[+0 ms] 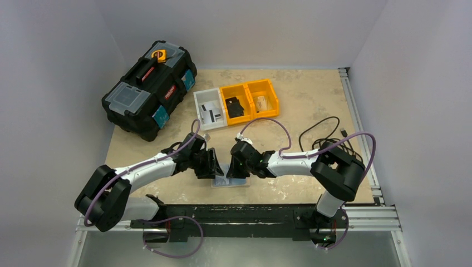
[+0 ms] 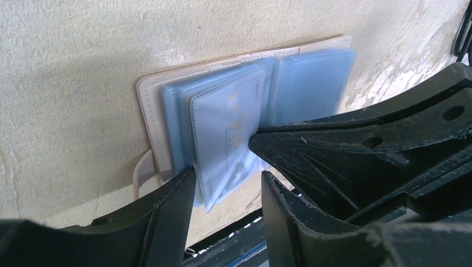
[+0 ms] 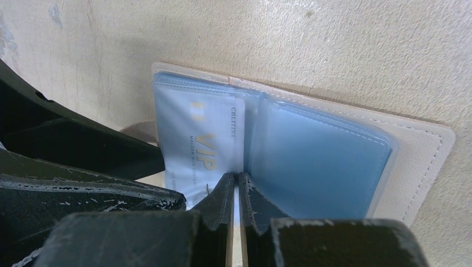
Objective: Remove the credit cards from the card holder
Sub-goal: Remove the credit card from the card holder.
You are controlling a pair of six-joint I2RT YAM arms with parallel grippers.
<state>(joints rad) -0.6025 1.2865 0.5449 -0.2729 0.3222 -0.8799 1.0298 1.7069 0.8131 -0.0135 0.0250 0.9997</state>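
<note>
Jaws of the left gripper (image 2: 228, 179) stand apart, one on each side of the lifted edge of a clear plastic pocket (image 2: 220, 167); one finger touches that edge and the other is just beside it, so nothing is clamped yet. In this pocket sits one credit card (image 2: 236, 119), pale, with the letters VIP; it lies directly ahead of the left jaws. From the right comes the right gripper (image 3: 235, 192); its fingers are closed together with only a thin slit between them, and the tips press on the fold between the two halves of the card holder (image 3: 426, 161), holding nothing that I can see. The card holder lies open and flat on the table (image 1: 311, 100), at the near part, between the two arms; its long axis runs left to right. The credit card is in the half left of the fold, so the left arm is the nearer one. I judge that the coming move is a pinch and a pull away from the fold by the left gripper, while the right gripper opens; which edge of the pocket is open I cannot tell.
</note>
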